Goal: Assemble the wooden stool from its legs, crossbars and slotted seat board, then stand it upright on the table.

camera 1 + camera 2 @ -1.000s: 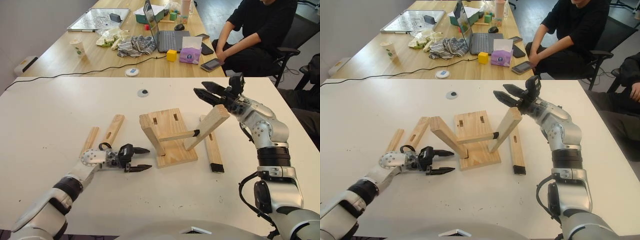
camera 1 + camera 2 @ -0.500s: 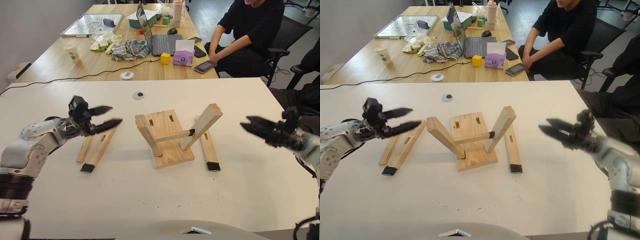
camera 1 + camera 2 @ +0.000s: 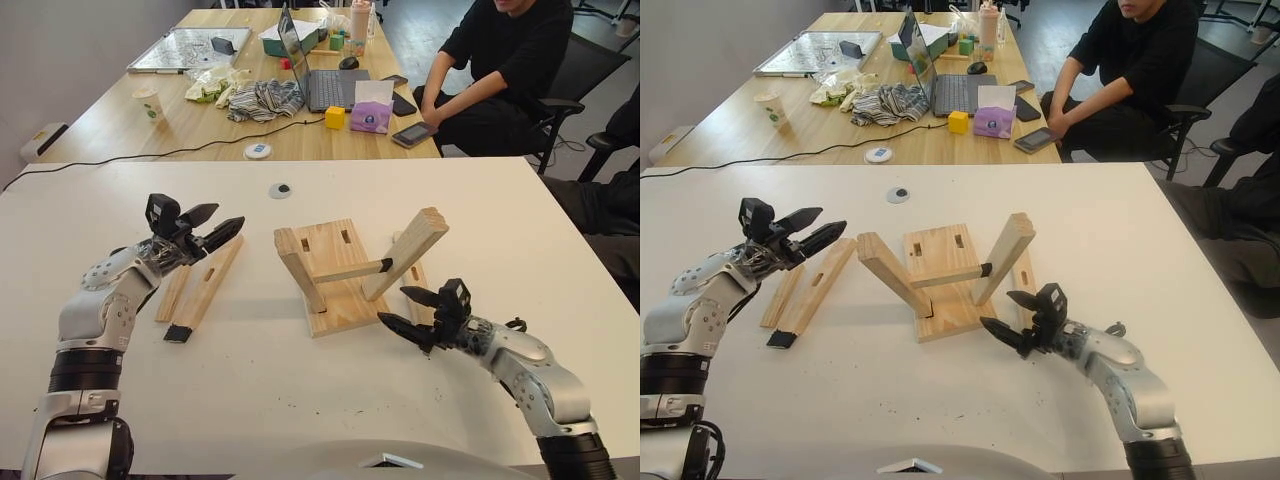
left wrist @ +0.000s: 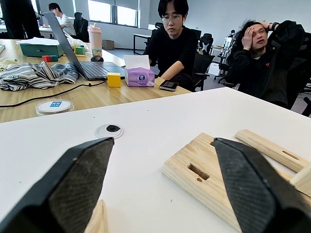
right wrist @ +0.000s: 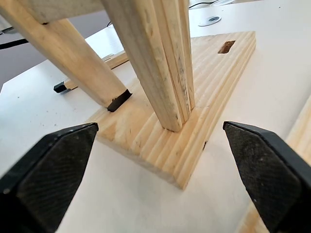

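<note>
Seat board [image 3: 335,275] lies mid-table, two legs [image 3: 404,253] and a crossbar [image 3: 350,270] already slotted in. My left claw [image 3: 228,215] gapes empty over the loose legs [image 3: 205,285]; right claw [image 3: 393,305] wide open, empty, at the board's near corner. Grab a leg mid-length, steady board.
</note>
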